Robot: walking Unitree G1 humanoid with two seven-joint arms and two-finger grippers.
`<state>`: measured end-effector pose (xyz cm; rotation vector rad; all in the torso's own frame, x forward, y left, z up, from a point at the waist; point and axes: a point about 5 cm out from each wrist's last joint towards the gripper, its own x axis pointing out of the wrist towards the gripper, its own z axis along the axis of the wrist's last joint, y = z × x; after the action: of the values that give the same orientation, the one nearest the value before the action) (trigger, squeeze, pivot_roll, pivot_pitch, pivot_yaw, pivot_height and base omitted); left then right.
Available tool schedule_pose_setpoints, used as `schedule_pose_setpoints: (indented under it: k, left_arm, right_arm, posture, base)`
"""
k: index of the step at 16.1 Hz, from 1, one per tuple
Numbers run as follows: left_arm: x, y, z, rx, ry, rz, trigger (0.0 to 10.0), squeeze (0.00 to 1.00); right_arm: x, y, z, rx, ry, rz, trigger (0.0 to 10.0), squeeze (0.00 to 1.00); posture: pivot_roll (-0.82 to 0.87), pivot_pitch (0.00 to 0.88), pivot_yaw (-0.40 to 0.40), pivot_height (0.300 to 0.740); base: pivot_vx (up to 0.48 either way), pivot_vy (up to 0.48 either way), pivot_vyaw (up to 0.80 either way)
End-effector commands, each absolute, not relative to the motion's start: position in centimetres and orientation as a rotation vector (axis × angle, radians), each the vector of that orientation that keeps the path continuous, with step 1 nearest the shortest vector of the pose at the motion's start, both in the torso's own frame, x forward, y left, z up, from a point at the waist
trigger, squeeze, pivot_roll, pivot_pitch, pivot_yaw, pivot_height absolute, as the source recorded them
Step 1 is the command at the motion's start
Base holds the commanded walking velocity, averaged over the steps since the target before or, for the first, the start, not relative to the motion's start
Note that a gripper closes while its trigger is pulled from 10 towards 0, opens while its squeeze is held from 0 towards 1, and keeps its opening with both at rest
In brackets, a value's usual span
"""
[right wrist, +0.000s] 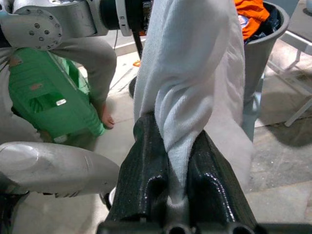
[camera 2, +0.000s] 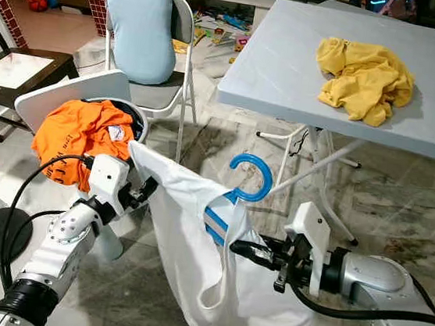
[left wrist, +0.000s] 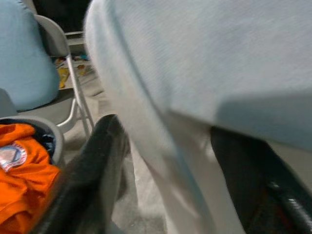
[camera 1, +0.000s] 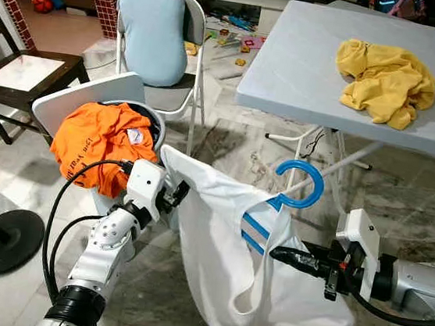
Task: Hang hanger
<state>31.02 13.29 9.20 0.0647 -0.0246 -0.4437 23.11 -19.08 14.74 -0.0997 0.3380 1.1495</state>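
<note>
A white garment (camera 1: 216,241) hangs from my right gripper over the floor. A blue hanger (camera 1: 301,184) sits inside its neck, and the hook sticks out at the top. My left gripper (camera 1: 176,196) is open around the garment's upper left edge; in the left wrist view the cloth (left wrist: 204,73) runs between the black fingers (left wrist: 87,180). My right gripper (camera 1: 278,254) is shut on a fold of the garment just under the hanger. The right wrist view shows that fold (right wrist: 190,87) pinched between its fingers (right wrist: 146,165).
A grey folding table (camera 1: 308,55) with a yellow garment (camera 1: 388,80) stands ahead on the right. A grey bucket (camera 1: 157,125) holding an orange shirt (camera 1: 106,142) is close on the left. Behind it are a folding chair with a blue cushion (camera 1: 154,26) and a dark wooden chair (camera 1: 23,74). A person's leg (right wrist: 97,58) is nearby.
</note>
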Motion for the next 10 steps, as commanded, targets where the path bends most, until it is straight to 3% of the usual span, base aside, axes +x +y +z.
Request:
schedule_pose_setpoints:
  k: [1,10]
  left_arm:
    - [31.01,13.16,9.22,0.062,-0.027,-0.456,0.0,0.0]
    - [30.53,12.77,8.94,0.048,-0.014,-0.519,0.0,0.0]
  right_arm:
    - [22.75,-18.43,15.74,-0.111,0.291,1.21,10.0,0.0]
    - [22.74,-18.63,15.31,-0.114,0.301,1.194,10.0,0.0]
  posture:
    - [-0.07,0.086,0.039,0.74]
    - [-0.07,0.091,0.042,0.74]
  base:
    - [0.0,0.0,0.0]
    - [0.0,0.0,0.0]
